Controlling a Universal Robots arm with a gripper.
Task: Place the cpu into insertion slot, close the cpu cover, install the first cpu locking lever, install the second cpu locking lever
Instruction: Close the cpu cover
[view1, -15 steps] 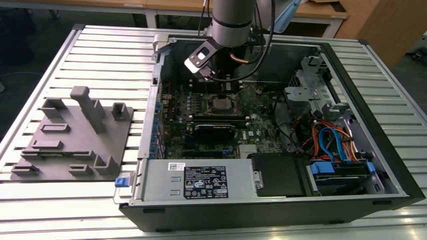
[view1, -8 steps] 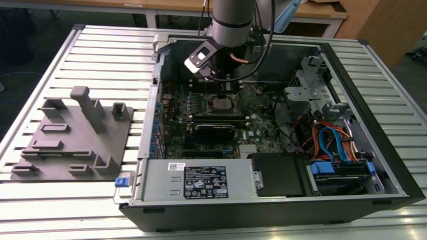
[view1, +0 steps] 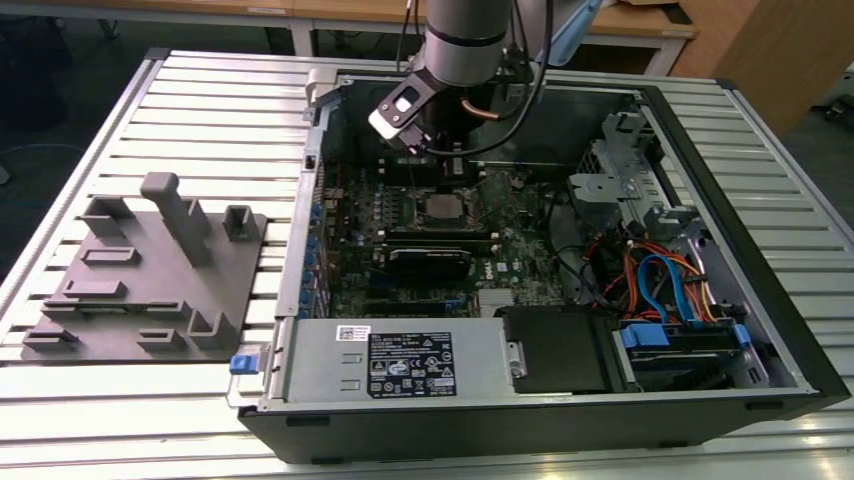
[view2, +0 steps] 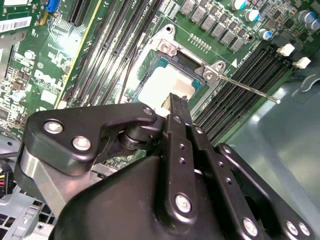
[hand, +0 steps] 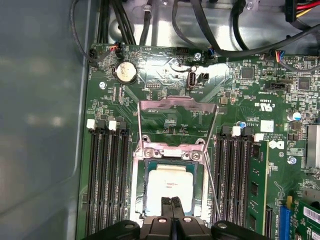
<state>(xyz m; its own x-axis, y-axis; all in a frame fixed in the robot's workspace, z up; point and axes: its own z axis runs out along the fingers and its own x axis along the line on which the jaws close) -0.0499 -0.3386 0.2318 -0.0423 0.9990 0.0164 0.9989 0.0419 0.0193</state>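
The gripper (hand: 172, 201) has its jaws pressed together and empty, the tips just over the nearest edge of the chip (hand: 167, 181). The chip lies flat in the socket (hand: 200, 175). Beyond it the cover (hand: 177, 104) stands open. The chip looks light, stiff and fragile underneath, so opposite edges seem the best hold.

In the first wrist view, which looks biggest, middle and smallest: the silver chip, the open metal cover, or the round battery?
1. metal cover, standing open, so it may be nearer the camera and look bigger than it is.
2. chip.
3. round battery, clearly smallest.
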